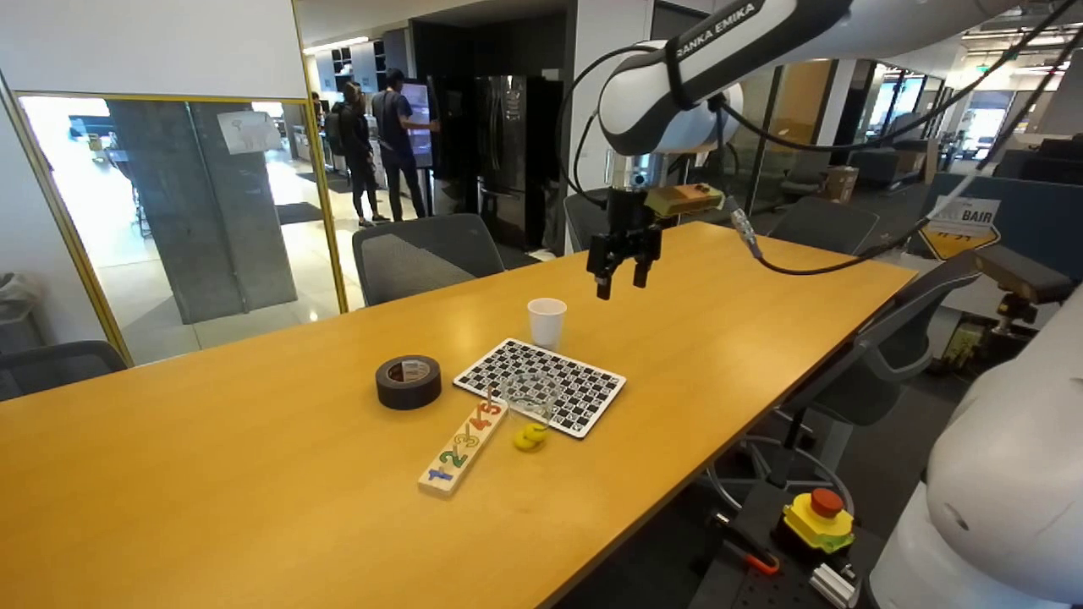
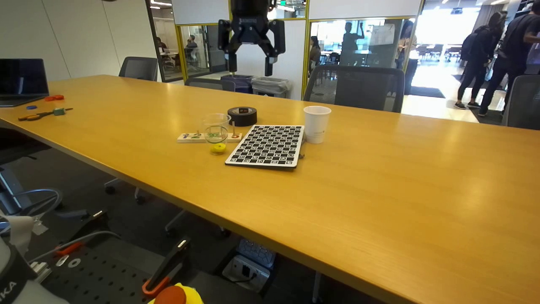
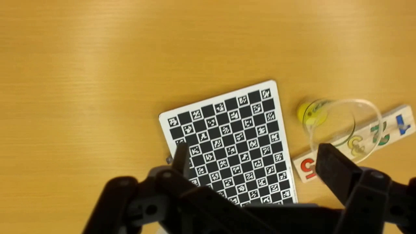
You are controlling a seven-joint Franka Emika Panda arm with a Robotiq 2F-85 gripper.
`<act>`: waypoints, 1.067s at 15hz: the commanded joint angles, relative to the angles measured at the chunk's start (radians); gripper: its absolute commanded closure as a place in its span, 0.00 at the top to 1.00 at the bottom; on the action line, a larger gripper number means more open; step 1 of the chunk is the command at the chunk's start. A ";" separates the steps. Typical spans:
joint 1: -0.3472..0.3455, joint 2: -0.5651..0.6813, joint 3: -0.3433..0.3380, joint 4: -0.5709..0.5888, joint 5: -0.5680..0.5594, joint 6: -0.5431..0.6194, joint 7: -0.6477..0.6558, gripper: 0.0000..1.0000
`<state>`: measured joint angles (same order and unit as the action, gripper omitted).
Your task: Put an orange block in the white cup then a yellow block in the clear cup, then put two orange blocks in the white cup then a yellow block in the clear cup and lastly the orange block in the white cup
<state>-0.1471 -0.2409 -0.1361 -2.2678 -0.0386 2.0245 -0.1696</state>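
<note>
The white cup [image 1: 546,325] stands upright at the board's far edge; it also shows in an exterior view [image 2: 316,125]. Its inside is hidden. The clear cup [image 1: 554,397] stands upright beside the checkered board; it shows in an exterior view [image 2: 207,126] and the wrist view [image 3: 379,125]. Yellow blocks [image 1: 530,436] appear at its bottom, also in an exterior view [image 2: 218,148] and the wrist view [image 3: 307,113]. No orange block shows clearly. My gripper [image 1: 623,283] is open and empty, high above the table; its fingers show in an exterior view [image 2: 250,67] and the wrist view [image 3: 254,151].
A black-and-white checkered board [image 1: 584,397] lies between the cups. A wooden number strip [image 1: 461,448] with pegs lies beside the clear cup. A black tape roll [image 1: 408,382] is near them. A laptop [image 2: 23,80], pliers [image 2: 42,114] and red pieces [image 2: 54,97] lie farther away.
</note>
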 commanded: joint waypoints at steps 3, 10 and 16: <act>0.026 -0.337 0.024 -0.258 -0.059 -0.051 -0.017 1.00; 0.037 -0.499 0.016 -0.332 -0.056 -0.179 -0.032 1.00; 0.037 -0.496 0.006 -0.337 -0.050 -0.182 -0.020 1.00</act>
<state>-0.1234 -0.7367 -0.1201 -2.6069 -0.0815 1.8452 -0.1968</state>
